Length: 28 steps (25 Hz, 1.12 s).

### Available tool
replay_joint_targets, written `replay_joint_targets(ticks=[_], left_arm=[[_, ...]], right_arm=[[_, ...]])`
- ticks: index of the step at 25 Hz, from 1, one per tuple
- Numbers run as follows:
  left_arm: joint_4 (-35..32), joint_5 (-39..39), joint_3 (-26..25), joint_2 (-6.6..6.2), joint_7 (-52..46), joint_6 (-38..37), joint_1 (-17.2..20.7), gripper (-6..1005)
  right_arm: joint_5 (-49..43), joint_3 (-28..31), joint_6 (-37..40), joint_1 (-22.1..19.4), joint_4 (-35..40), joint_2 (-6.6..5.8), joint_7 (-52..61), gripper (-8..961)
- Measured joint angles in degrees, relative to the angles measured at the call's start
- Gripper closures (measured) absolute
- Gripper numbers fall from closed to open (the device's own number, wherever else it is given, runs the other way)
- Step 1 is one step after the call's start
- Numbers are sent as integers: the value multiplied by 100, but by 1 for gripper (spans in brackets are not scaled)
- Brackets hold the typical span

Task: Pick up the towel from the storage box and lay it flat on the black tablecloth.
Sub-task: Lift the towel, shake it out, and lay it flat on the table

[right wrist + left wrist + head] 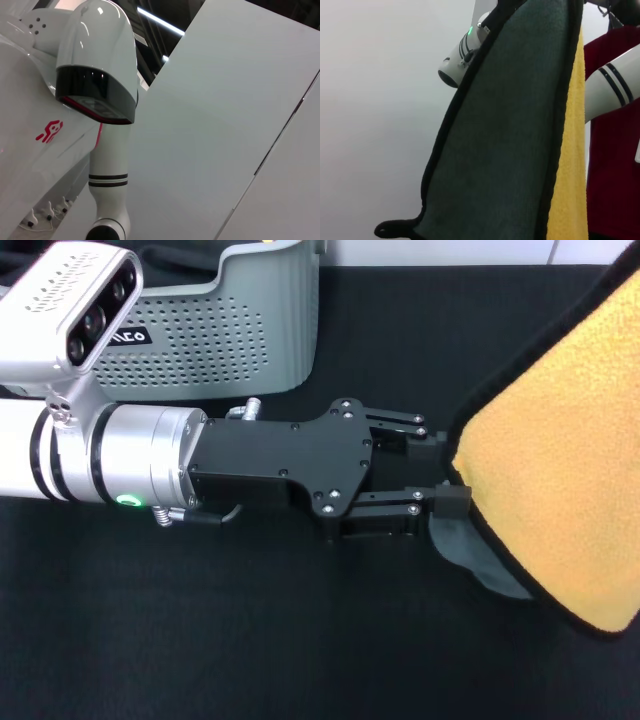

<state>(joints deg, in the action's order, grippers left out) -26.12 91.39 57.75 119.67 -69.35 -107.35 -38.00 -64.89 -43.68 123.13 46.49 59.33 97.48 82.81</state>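
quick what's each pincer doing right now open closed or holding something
Left pincer: part open at the edge of the towel, above the black tablecloth.
Right pincer: not in view; its state cannot be told.

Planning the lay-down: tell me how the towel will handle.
Likely floppy: the towel hangs in a drape by the left gripper, jaws part open at its edge. Probably light, held by one corner. Its terry should grip, not slide, on the black tablecloth.

Pale grey wall panels (225, 125) w/ dark seam, ceiling light strips (160, 21), red fabric (615, 175) in bkgd
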Motion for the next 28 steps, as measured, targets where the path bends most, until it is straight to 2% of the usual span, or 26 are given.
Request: replay_joint_targets(ticks=[10, 28], left_arm=[[186, -13, 0, 20, 12, -361, -52, 565], [415, -77, 0, 65, 51, -324, -101, 571]], right_arm=[[-184, 14, -11, 9, -11, 113, -6, 948], [-212, 53, -70, 43, -11, 225, -36, 948]])
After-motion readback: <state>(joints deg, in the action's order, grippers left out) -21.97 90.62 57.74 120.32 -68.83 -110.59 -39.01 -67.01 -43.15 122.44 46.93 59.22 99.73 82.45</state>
